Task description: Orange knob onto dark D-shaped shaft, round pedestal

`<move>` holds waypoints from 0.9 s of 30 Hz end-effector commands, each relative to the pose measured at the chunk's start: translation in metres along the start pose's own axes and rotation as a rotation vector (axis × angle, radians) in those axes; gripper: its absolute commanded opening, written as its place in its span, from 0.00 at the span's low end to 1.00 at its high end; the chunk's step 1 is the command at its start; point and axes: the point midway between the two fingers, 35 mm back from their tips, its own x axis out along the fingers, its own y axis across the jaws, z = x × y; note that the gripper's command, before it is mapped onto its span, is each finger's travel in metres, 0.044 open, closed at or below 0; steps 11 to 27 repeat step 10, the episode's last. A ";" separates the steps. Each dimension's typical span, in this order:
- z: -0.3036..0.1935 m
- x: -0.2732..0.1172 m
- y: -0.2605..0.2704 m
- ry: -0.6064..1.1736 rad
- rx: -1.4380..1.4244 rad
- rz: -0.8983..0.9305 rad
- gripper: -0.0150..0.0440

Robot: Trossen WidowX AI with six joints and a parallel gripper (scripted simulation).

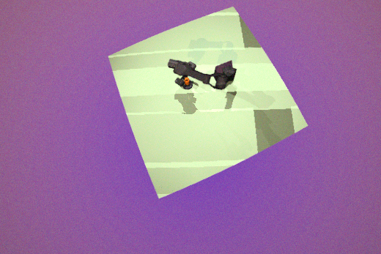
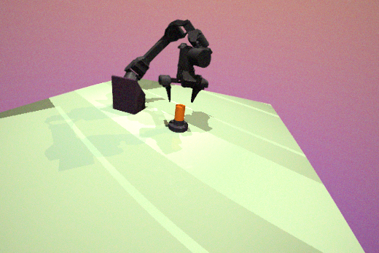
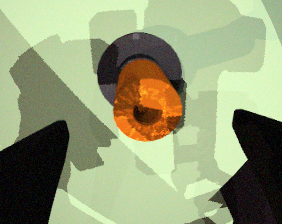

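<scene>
The orange knob (image 1: 187,81) (image 2: 179,113) (image 3: 148,92) stands upright on the dark round pedestal (image 2: 178,127) (image 3: 164,46). Its base meets the pedestal's raised middle, and no bare shaft shows between them in the exterior view. The shaft and its flat side are hidden inside the knob. A dark round recess shows in the knob's top in the wrist view. My gripper (image 2: 181,101) (image 3: 153,123) is wide open and empty. Its fingertips are just above the knob's top, one out to each side, and do not touch it.
The arm's dark base block (image 2: 127,94) stands on the pale green table (image 1: 190,137) (image 2: 127,205), behind and left of the pedestal in the exterior view. The arm arches above the knob. Shadows and light bands cross the table top.
</scene>
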 end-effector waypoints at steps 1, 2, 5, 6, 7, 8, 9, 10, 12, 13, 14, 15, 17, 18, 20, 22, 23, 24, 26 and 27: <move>-0.002 -0.030 0.001 -0.015 -0.011 0.003 1.00; -0.002 -0.030 0.001 -0.015 -0.011 0.003 1.00; 0.003 -0.030 0.001 -0.015 -0.011 0.003 1.00; 0.003 -0.030 0.001 -0.015 -0.011 0.003 1.00; 0.003 -0.030 0.001 -0.015 -0.011 0.003 1.00; 0.003 -0.030 0.001 -0.015 -0.011 0.003 1.00; 0.003 -0.030 0.001 -0.015 -0.011 0.003 1.00; 0.003 -0.030 0.001 -0.015 -0.011 0.003 1.00; 0.003 -0.030 0.001 -0.015 -0.011 0.003 1.00; 0.003 -0.030 0.001 -0.015 -0.011 0.003 1.00; 0.003 -0.030 0.001 -0.015 -0.011 0.003 1.00; 0.003 -0.030 0.001 -0.015 -0.011 0.003 1.00; 0.003 -0.030 0.001 -0.015 -0.011 0.003 1.00; 0.003 -0.030 0.001 -0.015 -0.011 0.003 1.00; 0.003 -0.030 0.001 -0.015 -0.011 0.003 1.00; 0.003 -0.030 0.001 -0.015 -0.011 0.003 1.00; 0.003 -0.030 0.001 -0.015 -0.011 0.003 1.00; 0.003 -0.030 0.001 -0.015 -0.011 0.003 1.00; 0.003 -0.030 0.001 -0.015 -0.011 0.003 1.00; 0.003 -0.030 0.001 -0.015 -0.011 0.003 1.00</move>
